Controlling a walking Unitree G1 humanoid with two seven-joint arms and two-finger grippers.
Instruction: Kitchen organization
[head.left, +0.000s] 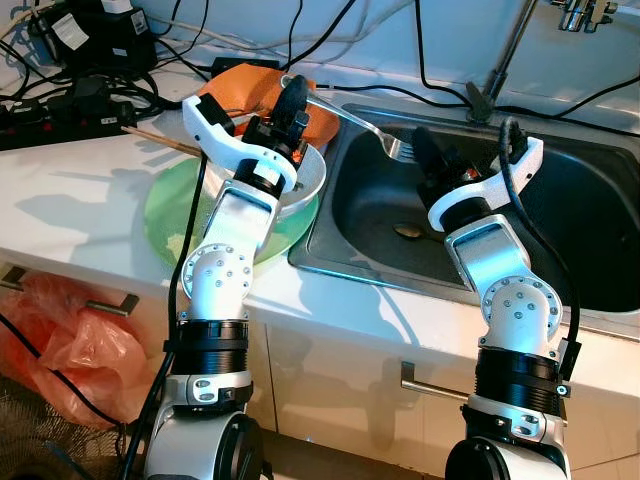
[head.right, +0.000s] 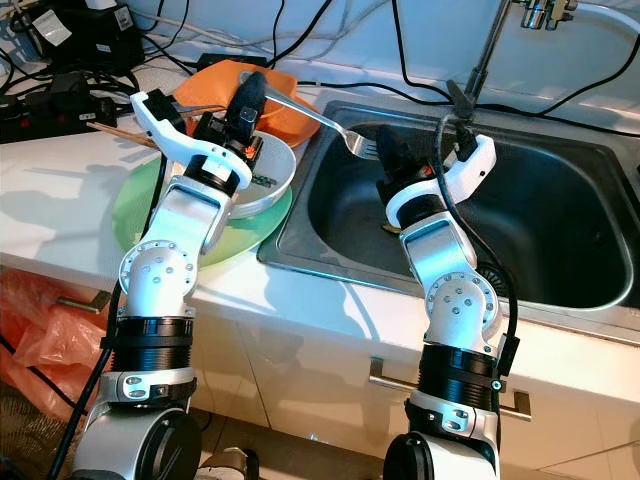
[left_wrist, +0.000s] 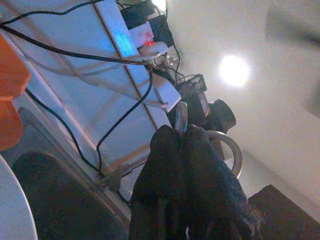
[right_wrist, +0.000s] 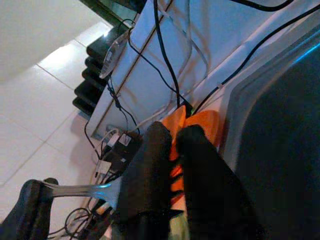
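The left gripper (head.left: 291, 100) is clamped on a fork (head.left: 352, 120) by its handle, tines out over the sink (head.left: 560, 200). The right gripper (head.left: 425, 155), fingers slightly apart with nothing between them, sits just beside the tines (a spoon (head.left: 408, 232) lies below).

No text, label or number can be read. A white tag on the black box (head.left: 75, 35) at the upper left of the frame carries dark marks, too small and blurred to make out.
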